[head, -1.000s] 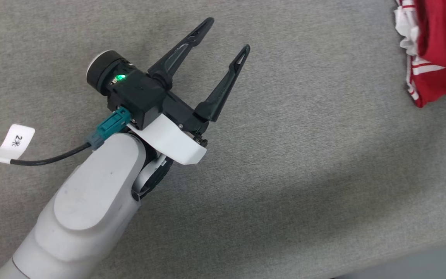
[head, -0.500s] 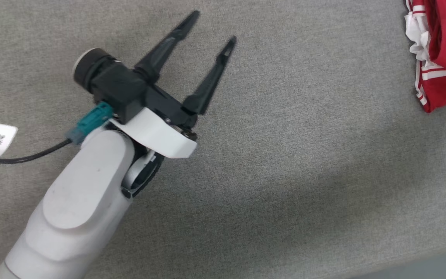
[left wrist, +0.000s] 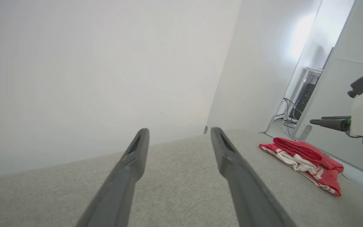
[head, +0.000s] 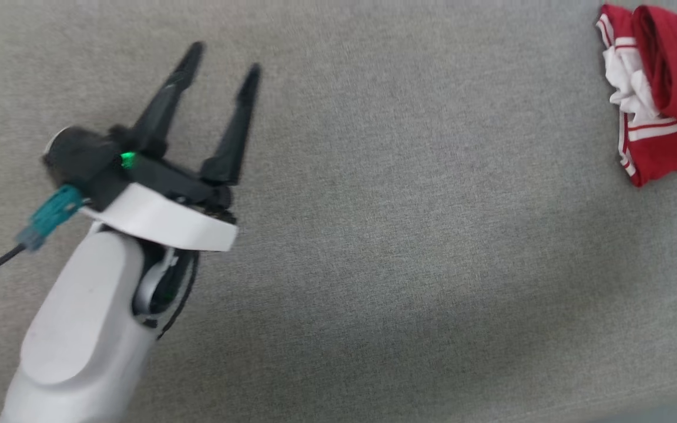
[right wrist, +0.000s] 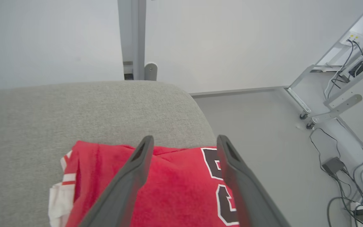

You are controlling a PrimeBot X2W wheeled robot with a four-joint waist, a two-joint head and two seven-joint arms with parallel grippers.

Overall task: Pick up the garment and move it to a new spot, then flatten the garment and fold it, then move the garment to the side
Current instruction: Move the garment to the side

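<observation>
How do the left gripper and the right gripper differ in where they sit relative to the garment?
The left gripper hovers over bare grey surface, far from the garment. The right gripper hangs directly above the garment, apart from it. The left gripper is well inside the surface, while the right gripper is by its rounded end, beside the floor. Both have open jaws and hold nothing.

The left gripper (head: 225, 59) sits at the left of the head view. Its two long dark fingers (head: 162, 106) stand wide apart and point up and a little to the right. It holds nothing. A small green light (head: 128, 158) glows just behind the fingers. The pale left forearm (head: 80, 335) runs down to the bottom edge. The right gripper (right wrist: 185, 138) is spread wide too. In the left wrist view it hangs in the air, pointing sideways.
</observation>
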